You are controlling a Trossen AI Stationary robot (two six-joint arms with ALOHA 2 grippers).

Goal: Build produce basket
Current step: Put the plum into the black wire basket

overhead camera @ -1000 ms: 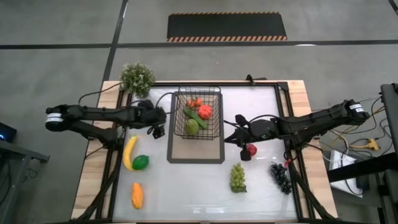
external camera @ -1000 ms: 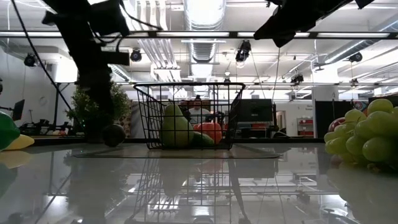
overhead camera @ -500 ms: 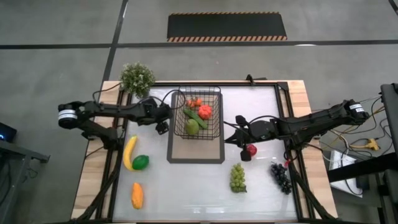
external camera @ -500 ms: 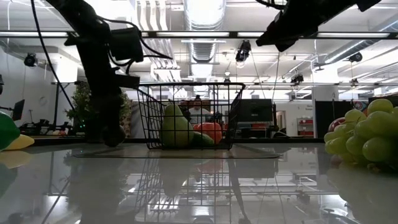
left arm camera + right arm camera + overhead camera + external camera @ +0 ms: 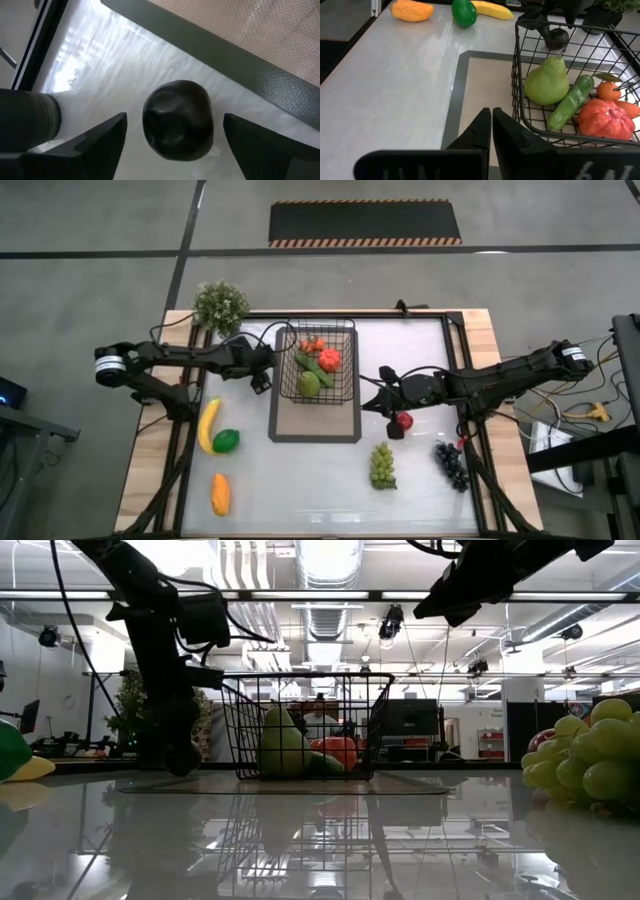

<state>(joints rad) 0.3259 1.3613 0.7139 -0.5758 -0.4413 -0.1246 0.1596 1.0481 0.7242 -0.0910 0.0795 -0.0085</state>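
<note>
Two arms: you have both over the white table [image 5: 300, 480], one on each side of the basket.
Near edge: an orange oblong fruit [image 5: 220, 494], a green lime [image 5: 227, 441] and a yellow banana [image 5: 208, 424] lie on your left; a bunch of green grapes [image 5: 382, 465] and a bunch of dark grapes [image 5: 451, 464] lie on your right.
Right gripper [image 5: 491, 116]: its fingers are pressed together with nothing between them, just right of the basket, with a red apple [image 5: 403, 421] near it.
Left gripper [image 5: 172, 137]: your claw is spread around a dark round fruit [image 5: 178, 120] on the table, just left of the basket; you cannot tell whether the fingers touch it.
Basket: the black wire-mesh basket [image 5: 317, 385] stands on the far end of a tan dark-bordered mat [image 5: 315, 420], holding a green pear [image 5: 547, 81], a green cucumber [image 5: 570, 101], a red tomato [image 5: 605, 119] and small orange pieces [image 5: 608, 90].
Far corner: a green potted plant [image 5: 220, 305] stands at the table's left.
</note>
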